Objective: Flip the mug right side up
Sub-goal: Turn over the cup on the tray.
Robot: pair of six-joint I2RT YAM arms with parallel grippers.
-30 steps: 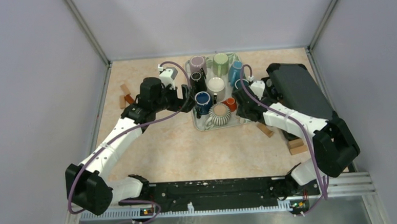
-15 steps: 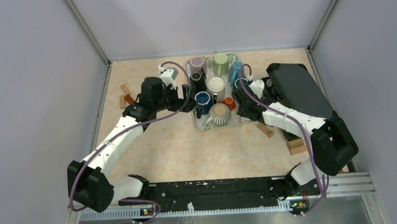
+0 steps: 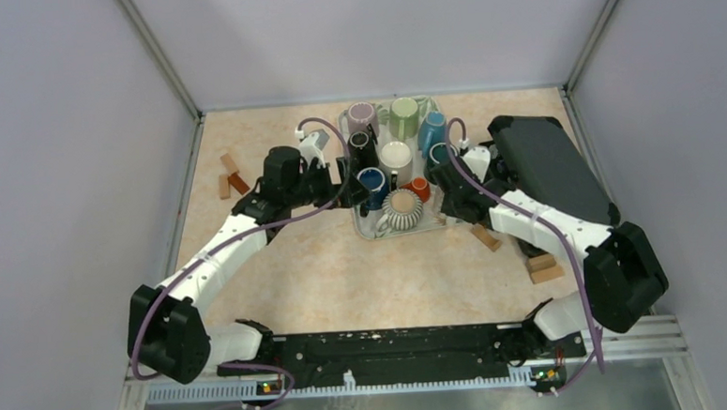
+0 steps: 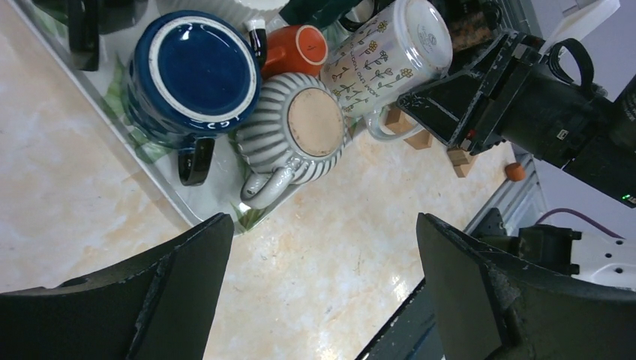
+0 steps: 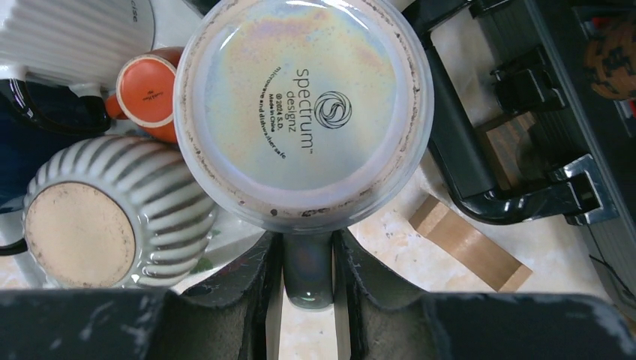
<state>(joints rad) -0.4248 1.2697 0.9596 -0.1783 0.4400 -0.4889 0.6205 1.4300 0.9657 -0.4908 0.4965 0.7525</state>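
The right gripper [image 5: 307,259] is clamped narrowly on the handle of the cream, flower-printed ceramic mug [image 5: 304,109], whose pearly stamped base faces the wrist camera. So the grasp looks made, but the turn itself is not. From the left wrist view the mug [image 4: 386,56] sits tilted, base uppermost, at the near right corner of the clear leaf-printed tray [image 4: 169,199]. It is just beside an upturned grey ribbed mug [image 4: 296,131] and a small orange cup [image 4: 300,49]. Whether its rim has cleared the tray floor I cannot tell. The left gripper [image 4: 322,225] hangs spread wide and holds nothing, above the tray's left edge by an upturned dark blue mug [image 4: 195,71]. What remains, as I judge it, is to lift clear of the neighbours, roll the wrist until the mouth faces up, then set the mug down and let go.
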